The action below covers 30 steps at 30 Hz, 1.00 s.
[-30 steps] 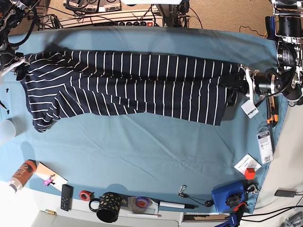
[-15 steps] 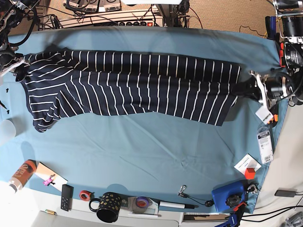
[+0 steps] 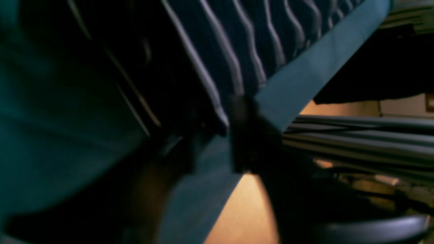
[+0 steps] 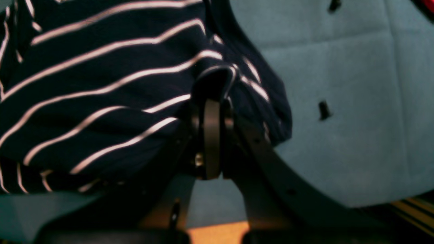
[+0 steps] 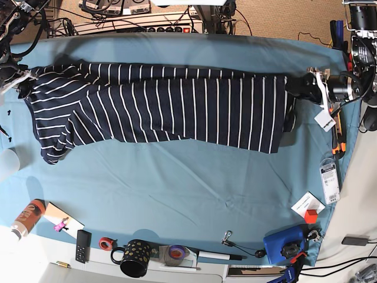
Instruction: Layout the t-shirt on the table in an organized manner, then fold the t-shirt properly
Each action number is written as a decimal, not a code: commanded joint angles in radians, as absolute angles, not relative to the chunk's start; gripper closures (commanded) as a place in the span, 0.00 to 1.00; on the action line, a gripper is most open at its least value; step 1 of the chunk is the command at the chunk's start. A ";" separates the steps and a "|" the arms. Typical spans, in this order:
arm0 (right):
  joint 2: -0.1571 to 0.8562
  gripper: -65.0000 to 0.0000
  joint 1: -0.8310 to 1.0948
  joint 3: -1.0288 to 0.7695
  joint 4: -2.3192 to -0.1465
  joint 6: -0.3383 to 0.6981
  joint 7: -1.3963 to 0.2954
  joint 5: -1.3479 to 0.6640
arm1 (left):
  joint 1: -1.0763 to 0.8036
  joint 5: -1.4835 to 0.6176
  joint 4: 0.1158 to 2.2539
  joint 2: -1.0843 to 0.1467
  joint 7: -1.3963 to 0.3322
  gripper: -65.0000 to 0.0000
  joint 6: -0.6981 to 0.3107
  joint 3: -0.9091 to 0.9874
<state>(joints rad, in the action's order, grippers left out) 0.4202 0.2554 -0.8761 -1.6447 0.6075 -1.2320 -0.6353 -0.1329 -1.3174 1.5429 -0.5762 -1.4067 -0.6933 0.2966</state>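
t-shirt (image 5: pixel 159 106): stretched in a long band across the far half of the table (image 5: pixel 194 183); since a second ago its right end in the base view has been drawn up toward the far edge, and the lower hem lies straighter.
Meaning for the task: a lengthwise fold is judged nearly done.
left gripper (image 5: pixel 306 85): at the shirt's end near the table edge; its grip seems to be coming loose, though in the blurred wrist view it cannot be told how wide the jaws stand or whether cloth is still pinched.
right gripper (image 4: pixel 212 101): jaws closed tight on a bunched fold of the striped fabric at the opposite end.
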 commanded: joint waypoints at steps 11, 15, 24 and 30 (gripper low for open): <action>0.503 0.72 0.254 -0.886 -1.661 0.610 -1.354 -0.770 | -0.119 -1.339 1.559 -0.596 -1.396 0.57 -0.677 0.359; 0.570 0.72 0.254 -0.886 -1.661 0.610 -1.331 -0.870 | -0.119 -1.343 1.559 -0.596 -1.396 0.57 -0.677 0.499; 0.631 0.72 0.237 -0.886 -1.661 0.611 -1.291 -0.889 | -0.122 -1.407 1.559 -0.596 -1.396 0.57 -0.679 0.757; 0.626 0.72 0.113 -0.859 -1.650 0.551 -1.068 -0.692 | -0.122 -1.407 1.559 -0.582 -1.396 0.57 -0.679 0.757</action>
